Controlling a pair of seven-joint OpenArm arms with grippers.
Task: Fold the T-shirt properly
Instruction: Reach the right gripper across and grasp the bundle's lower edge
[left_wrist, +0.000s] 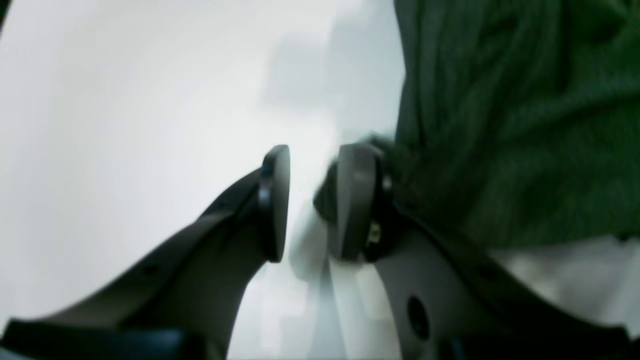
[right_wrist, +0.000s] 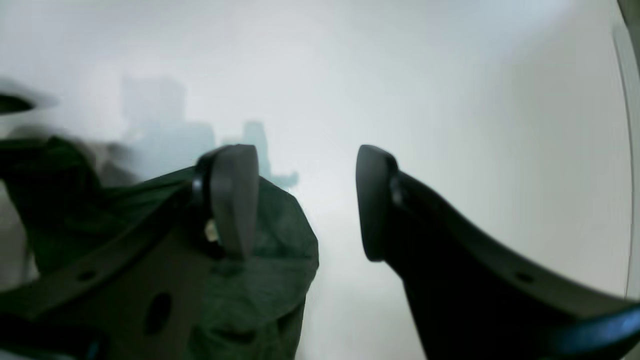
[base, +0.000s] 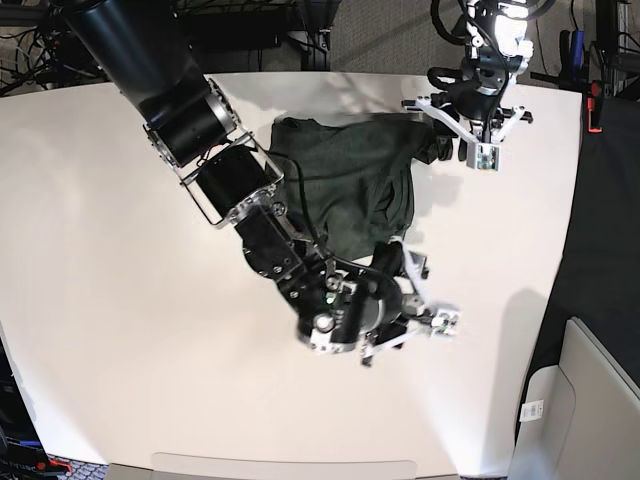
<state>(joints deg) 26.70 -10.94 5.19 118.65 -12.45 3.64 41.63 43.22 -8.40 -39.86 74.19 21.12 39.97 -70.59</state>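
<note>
The dark olive-green T-shirt (base: 345, 185) lies bunched in a rough rectangle at the middle-back of the white table (base: 110, 260). My left gripper (base: 445, 140) is at the shirt's far right corner. In the left wrist view it (left_wrist: 315, 195) is open with nothing between the pads, and the shirt (left_wrist: 510, 125) lies just right of the right finger (left_wrist: 356, 200). My right gripper (base: 418, 280) is at the shirt's near right corner. In the right wrist view it (right_wrist: 305, 200) is open and empty, and a fold of shirt (right_wrist: 265, 280) lies under its left finger (right_wrist: 234, 200).
The table's right edge (base: 575, 200) borders dark floor. A grey bin (base: 590, 400) stands at the lower right. Cables and stands crowd the back edge (base: 300, 40). My right arm's thick body (base: 200, 130) crosses the table's left half.
</note>
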